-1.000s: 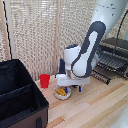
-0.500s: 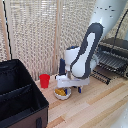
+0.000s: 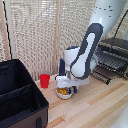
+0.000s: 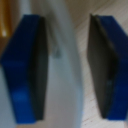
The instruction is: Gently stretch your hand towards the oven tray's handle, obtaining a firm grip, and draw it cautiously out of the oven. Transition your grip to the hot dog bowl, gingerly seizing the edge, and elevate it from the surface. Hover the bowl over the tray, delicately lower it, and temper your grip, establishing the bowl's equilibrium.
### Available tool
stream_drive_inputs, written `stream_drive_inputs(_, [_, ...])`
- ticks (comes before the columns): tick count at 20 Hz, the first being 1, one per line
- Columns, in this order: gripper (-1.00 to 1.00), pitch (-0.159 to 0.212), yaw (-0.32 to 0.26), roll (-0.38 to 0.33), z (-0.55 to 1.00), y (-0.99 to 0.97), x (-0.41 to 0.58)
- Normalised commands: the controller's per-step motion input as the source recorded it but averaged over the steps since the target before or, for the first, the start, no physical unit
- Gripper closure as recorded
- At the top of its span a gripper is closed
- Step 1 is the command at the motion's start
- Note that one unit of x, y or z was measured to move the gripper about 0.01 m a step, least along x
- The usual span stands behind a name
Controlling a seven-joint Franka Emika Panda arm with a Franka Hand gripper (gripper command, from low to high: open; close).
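In the exterior view, the white and black robot arm [image 3: 90, 47] bends down over a pale wooden table [image 3: 95, 107], its pincer [image 3: 64, 84] lowered right at the small round white shallow bowl with yellowish-orange food pieces [image 3: 64, 93], which sits on the table near the middle of the picture. The pincer's tips are too small and hidden here to tell how they stand. Just toward the exterior view's left of the bowl, a small red cup [image 3: 45, 80] stands upright on the table, apart from the bowl. A big black fabric case [image 3: 19, 97] fills the lower corner on the exterior view's left. Behind the arm a dark blue upright book [image 3: 62, 66] shows partly. On the exterior view's right stands the boxy black and silver toaster oven [image 3: 116, 50], with the flat dark metal wire rack of thin parallel bars [image 3: 103, 66] drawn out in front of it, well apart from the bowl; its thin front handle bar [image 3: 99, 76] faces the table's middle. A light slatted blind [image 3: 35, 35] hangs behind everything. In the wrist view, the two blue fingers [image 4: 22, 70] with dark pads stand apart, and the pale blurred rim of the bowl [image 4: 60, 75] runs between them, close against one pad; whether the pads press it cannot be told, and the wood of the table shows beyond.
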Motion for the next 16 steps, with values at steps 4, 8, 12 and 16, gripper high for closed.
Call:
stream_drive_inputs(4, [1.00,0.000,-0.081,0.000,0.05,0.24,0.041])
stream_drive_inputs(8, [1.00,0.052,-0.117,0.003,0.54,0.26,0.201])
stream_drive_inputs(12, [1.00,0.074,-0.175,0.000,0.83,0.20,0.080])
stream_drive_inputs(16, [1.00,0.083,-0.184,-0.007,0.83,0.15,0.074])
